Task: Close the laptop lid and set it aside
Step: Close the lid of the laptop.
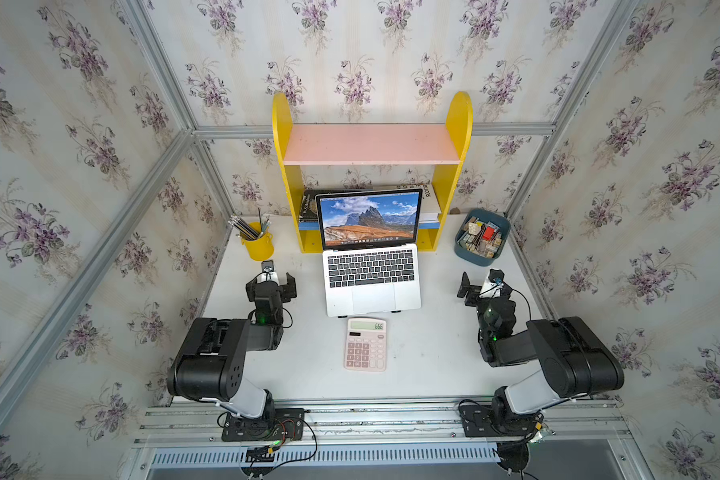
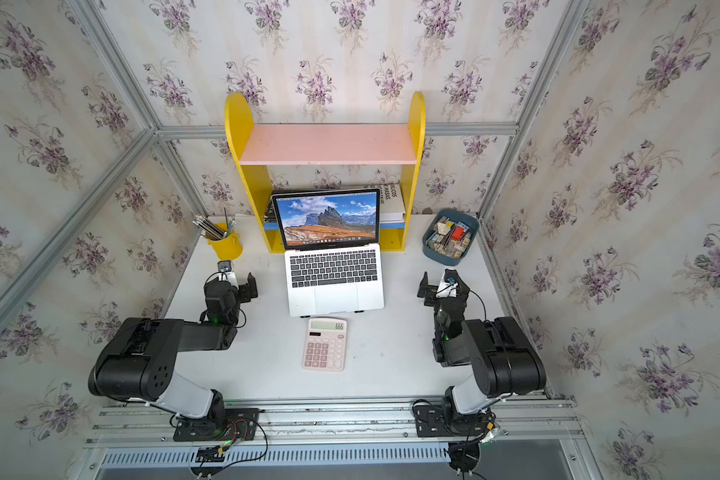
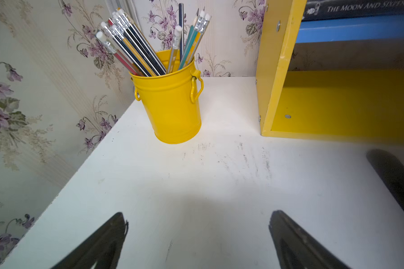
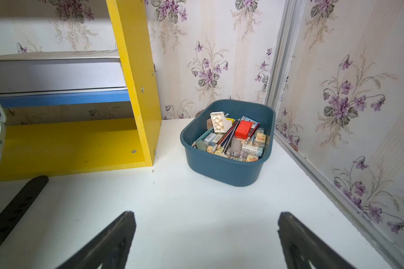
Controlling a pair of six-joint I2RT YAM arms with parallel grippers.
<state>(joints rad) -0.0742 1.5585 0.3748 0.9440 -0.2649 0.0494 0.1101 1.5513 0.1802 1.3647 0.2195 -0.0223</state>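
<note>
Between the two arms, over bare counter [image 1: 433,353], the left gripper [image 1: 272,286] and the right gripper [image 1: 481,286] both hang with jaws spread wide, nothing between them. The left wrist view shows the left gripper's dark fingertips [image 3: 117,223] apart above the scuffed white surface, with a yellow pencil bucket [image 3: 173,102] ahead of it and the yellow shelf [image 3: 273,69] just beyond and to its inner side. Ahead of the right gripper sits a blue bin [image 4: 224,167] filled with small blocks and boxes. The laptop [image 1: 373,278] stands midway between the grippers, clear of both, propped on a black stand [image 4: 14,209]. The laptop lid [image 1: 368,220] is raised, its screen lit with a mountain picture, backing onto the shelf's lower bay. Nearer the arm bases than the laptop, a pink calculator [image 1: 366,344] lies flat.
</note>
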